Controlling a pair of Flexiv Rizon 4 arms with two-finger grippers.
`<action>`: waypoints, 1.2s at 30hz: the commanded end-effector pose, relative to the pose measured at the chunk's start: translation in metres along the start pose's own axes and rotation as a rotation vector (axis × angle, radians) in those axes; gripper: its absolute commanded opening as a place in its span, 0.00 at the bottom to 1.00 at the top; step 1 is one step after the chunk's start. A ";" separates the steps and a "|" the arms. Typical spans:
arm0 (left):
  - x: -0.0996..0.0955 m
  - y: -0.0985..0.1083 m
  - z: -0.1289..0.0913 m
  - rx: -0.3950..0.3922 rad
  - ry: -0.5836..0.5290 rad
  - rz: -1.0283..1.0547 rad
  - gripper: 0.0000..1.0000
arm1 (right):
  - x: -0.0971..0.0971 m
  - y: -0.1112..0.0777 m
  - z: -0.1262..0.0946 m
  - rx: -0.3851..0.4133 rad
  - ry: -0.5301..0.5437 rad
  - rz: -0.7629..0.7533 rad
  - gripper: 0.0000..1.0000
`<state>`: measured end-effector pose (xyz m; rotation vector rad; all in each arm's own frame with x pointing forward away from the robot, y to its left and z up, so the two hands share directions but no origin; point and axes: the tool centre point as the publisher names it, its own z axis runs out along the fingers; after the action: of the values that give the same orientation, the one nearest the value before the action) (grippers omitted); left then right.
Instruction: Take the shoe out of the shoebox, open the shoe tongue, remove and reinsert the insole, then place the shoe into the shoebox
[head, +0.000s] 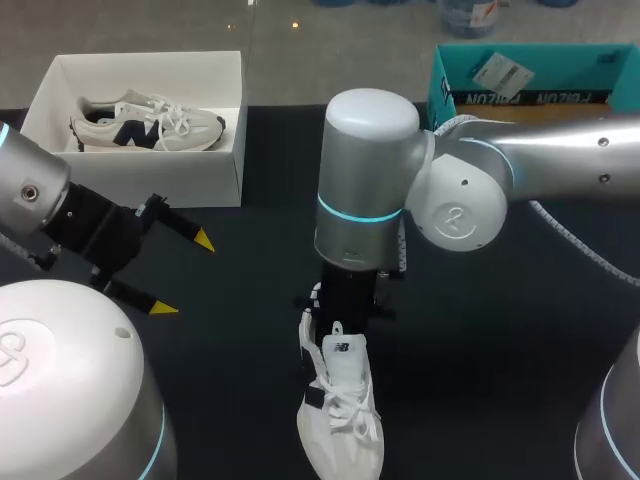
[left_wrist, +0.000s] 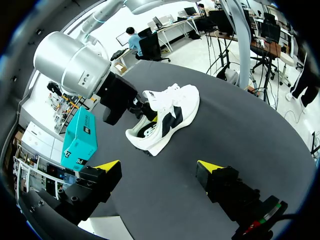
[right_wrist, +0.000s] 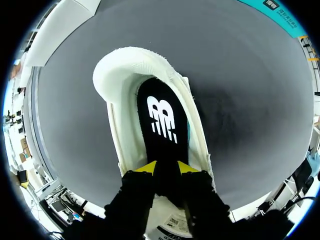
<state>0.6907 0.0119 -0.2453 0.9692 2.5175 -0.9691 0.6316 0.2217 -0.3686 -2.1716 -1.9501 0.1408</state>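
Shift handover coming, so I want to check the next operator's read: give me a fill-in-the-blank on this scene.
1. The right gripper is shut on the black ____ of the shoe on the table.
2. The left gripper is ____, holding nothing.
3. The other shoe lies in the white ____.
Missing words: insole; open; shoebox.

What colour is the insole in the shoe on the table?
The insole is black with a white mark; the right wrist view shows it best.
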 end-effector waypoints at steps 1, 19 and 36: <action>0.000 -0.001 0.000 -0.002 0.002 0.000 1.00 | 0.005 0.000 0.006 0.008 0.000 0.000 0.44; 0.000 -0.001 0.000 -0.002 0.002 0.000 1.00 | 0.011 0.001 0.011 0.026 0.008 -0.009 0.64; 0.000 -0.001 0.000 -0.002 0.002 0.000 1.00 | 0.012 0.001 -0.002 0.006 -0.017 -0.013 0.90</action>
<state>0.6907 0.0119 -0.2453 0.9692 2.5175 -0.9691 0.6348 0.2310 -0.3697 -2.1551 -1.9632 0.1577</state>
